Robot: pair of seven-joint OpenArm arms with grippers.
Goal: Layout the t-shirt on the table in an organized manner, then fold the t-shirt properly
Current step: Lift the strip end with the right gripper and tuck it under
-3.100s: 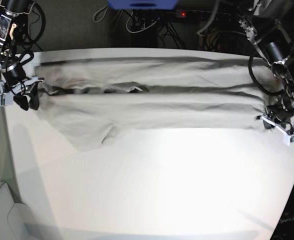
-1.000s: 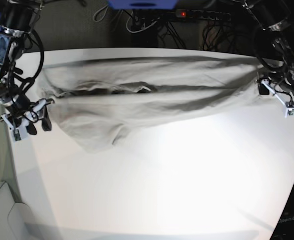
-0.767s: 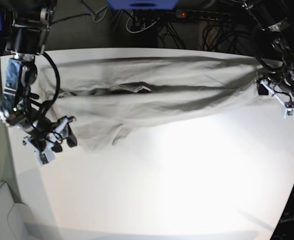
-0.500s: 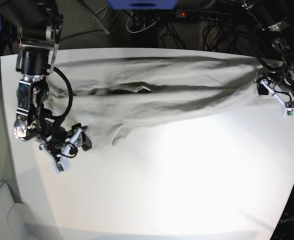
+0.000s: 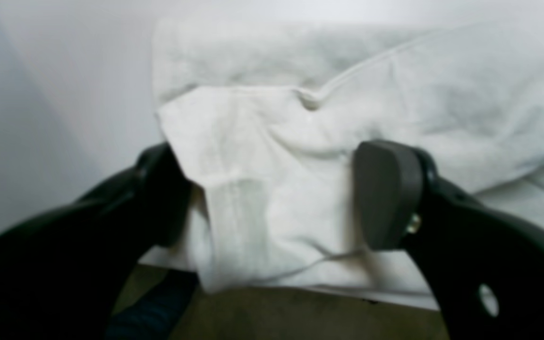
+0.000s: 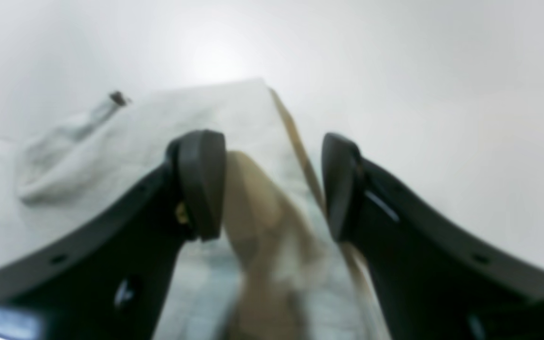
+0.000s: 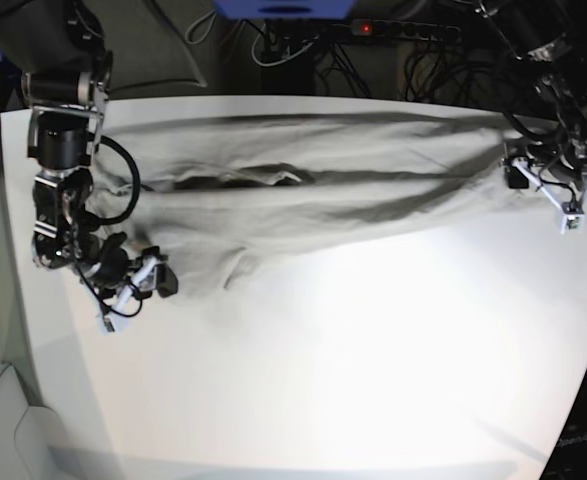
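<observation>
T-shirt (image 7: 313, 195): lies stretched in a long, rumpled band across the far part of the surface (image 7: 353, 380), its long axis running side to side in the base view. One end reaches the surface's edge on that view's right; a drooping flap of cloth hangs toward the near side on that view's left.

Layout so far: by my reading not yet flat; folds and ridges run the whole length, so spreading looks unfinished and folding has not begun.

Key relation: the shirt spans between the two arms, each arm at one end of the band. The loose flap lies just ahead of the right claw (image 7: 158, 283), so that arm is the nearer one for tugging it out.

Left claw (image 5: 272, 198): jaws stand wide, straddling a bunched corner of cloth at the surface's edge. The fabric sits between the pads; I cannot tell whether it is truly gripped or merely bracketed.

Right claw (wrist view) (image 6: 272, 184): jaws parted, released, with a hem edge and a blurred fold of the shirt between and just below them; the pads are not pressed together on the cloth.

Likely next need: closing on the flap edge and drawing it toward the near side.
</observation>
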